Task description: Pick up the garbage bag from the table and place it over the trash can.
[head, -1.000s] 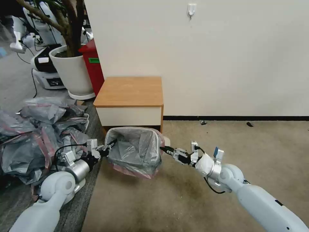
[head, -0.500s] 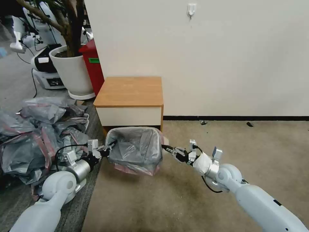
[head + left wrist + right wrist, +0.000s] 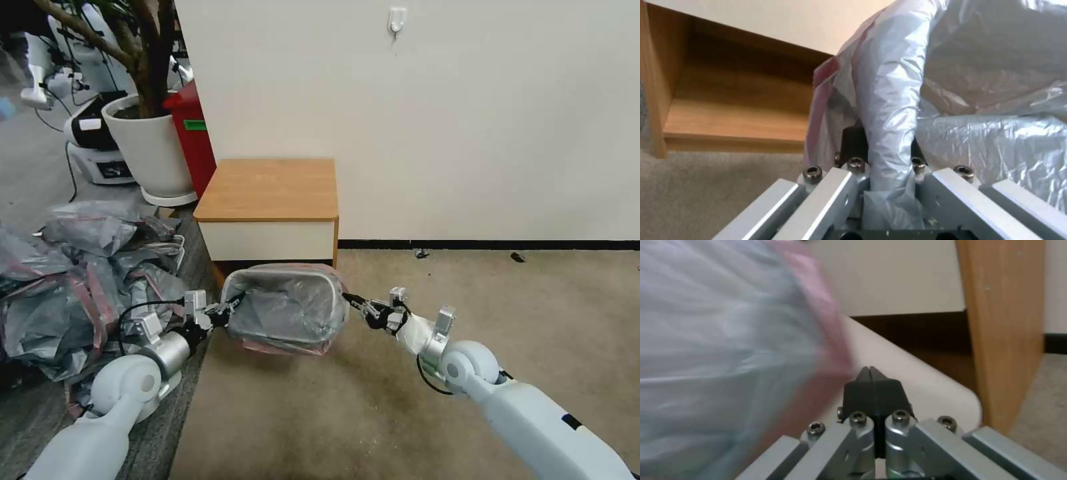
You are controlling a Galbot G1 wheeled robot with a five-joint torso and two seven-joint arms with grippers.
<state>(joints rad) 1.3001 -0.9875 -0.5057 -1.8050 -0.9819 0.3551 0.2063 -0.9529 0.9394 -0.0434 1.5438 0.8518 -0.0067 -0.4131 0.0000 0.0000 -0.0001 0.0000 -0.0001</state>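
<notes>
- L jaws: clamped on a fold of the garbage bag (image 3: 889, 100). The film runs straight down between them, bunched thick, so the hold looks solid from the left wrist view.
- R jaws: closed tip to tip, low against the can's right side. I can't see any film between them, and the pink band sits just beside them, so I judge this side isn't gripping.
- Bag is off the worktop (image 3: 270, 187) and draped over the trash can (image 3: 925, 380). Grey film lines the inside and the pink-red band hangs outside along the near rim.
- Can is held up off the carpet (image 3: 400, 413) right in front of the nightstand's open shelf, between my two arms.
- Step in hand, as I read it: seat the rim all round. Mostly there; the right edge and back edge need checking.
- Doing it well: draw L side down and outward, slow and low, so the band rolls under the rim's lip.
- Keep the pull light. The film is thin and would tear or slip off the far side if I yank.
- The can is light and could swing or tip toward the pulling arm, so brace w/ R jaws on the opposite wall.
- Stay clear of the heap of spare bags (image 3: 73, 293) by my L elbow, so I don't snag one.
</notes>
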